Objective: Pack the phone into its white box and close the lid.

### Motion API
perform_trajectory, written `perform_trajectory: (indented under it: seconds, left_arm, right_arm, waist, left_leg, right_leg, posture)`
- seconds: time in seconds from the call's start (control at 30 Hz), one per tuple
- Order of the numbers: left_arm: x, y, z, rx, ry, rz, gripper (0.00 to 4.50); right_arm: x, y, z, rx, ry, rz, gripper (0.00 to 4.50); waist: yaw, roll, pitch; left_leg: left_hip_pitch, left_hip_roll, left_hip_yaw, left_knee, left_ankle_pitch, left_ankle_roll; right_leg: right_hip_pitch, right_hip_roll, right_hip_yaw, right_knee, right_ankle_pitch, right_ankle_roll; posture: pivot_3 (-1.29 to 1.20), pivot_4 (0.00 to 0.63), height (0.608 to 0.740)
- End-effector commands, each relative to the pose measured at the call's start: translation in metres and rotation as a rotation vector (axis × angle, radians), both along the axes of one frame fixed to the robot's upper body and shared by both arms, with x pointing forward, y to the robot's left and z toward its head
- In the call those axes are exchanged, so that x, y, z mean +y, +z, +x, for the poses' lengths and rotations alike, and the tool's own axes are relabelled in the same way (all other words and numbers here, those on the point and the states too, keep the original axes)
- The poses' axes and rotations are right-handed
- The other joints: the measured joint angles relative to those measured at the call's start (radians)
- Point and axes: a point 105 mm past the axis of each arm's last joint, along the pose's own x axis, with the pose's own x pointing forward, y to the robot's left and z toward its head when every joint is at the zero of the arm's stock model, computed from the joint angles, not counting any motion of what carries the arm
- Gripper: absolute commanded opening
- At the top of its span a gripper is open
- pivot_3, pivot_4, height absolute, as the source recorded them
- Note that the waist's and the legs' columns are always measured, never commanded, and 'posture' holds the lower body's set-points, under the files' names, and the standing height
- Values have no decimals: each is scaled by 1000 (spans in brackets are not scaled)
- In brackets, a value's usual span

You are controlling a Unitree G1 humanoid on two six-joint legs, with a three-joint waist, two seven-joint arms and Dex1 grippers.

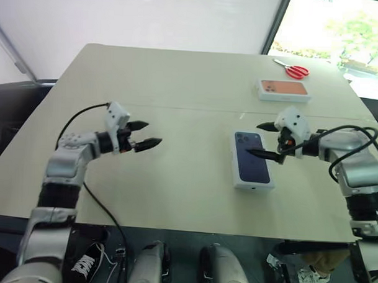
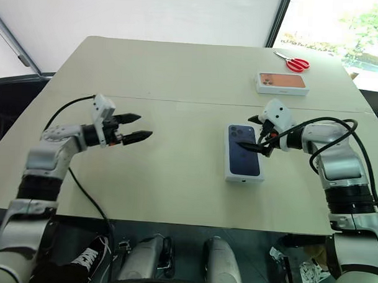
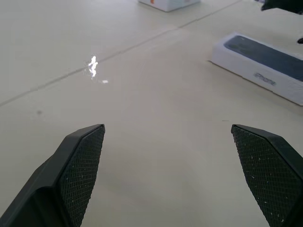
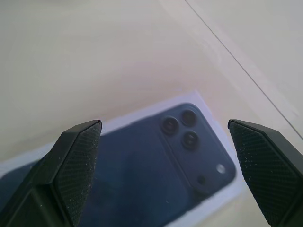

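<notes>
So the lid [image 1: 253, 159] with the dark-blue phone print is sitting closed on the tabletop [image 1: 178, 85], right under the right gripper [image 1: 263, 140], whose fingers are spread wide apart with nothing in them. The right wrist view gets the printed camera cluster up close between the fingers. The left gripper [image 1: 142, 133] is also wide open and empty, well off from the lid; its wrist view catches the lid's side edge.

Lid [image 1: 253, 160] on table [image 1: 178, 91], scissors [image 1: 292, 69] behind.
</notes>
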Motion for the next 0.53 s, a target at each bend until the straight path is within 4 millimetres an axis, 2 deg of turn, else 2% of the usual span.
perform_trajectory:
  seconds: [0.03, 0.17, 0.37, 0.53]
  left_arm:
    - [11, 19, -14, -81, 34, 2, 4500]
    - [31, 18, -35, -78, 87, 12, 4500]
    - [53, 19, -55, -78, 173, 26, 4500]
    - [65, 13, -66, -62, 211, 34, 4500]
  right_arm:
    - [-11, 12, -2, -42, 2, 25, 4457]
    - [-28, 16, -8, -39, -16, 46, 4457]
    - [-66, 12, -28, -12, -86, 0, 4457]
    - [-76, 9, -41, 11, -120, 5, 4457]
  waist:
    - [3, 0, 0]
    - [1, 0, 0]
    - [0, 1, 0]
    - [-2, 2, 0]
  left_leg:
    - [0, 0, 0, 0, 0, 0]
    - [0, 0, 0, 0, -2, -2]
    - [1, 0, 0, -4, -3, -1]
    - [5, -1, 1, -12, -1, -4]
  right_leg:
    - [0, 0, 0, 0, 0, 0]
    - [0, -1, 0, -1, -2, -3]
    - [0, -1, 0, -2, -2, -4]
    - [1, -1, 0, -6, 0, -7]
  posture:
    - [0, 150, 740]
    - [0, 150, 740]
    - [0, 150, 740]
    - [0, 150, 740]
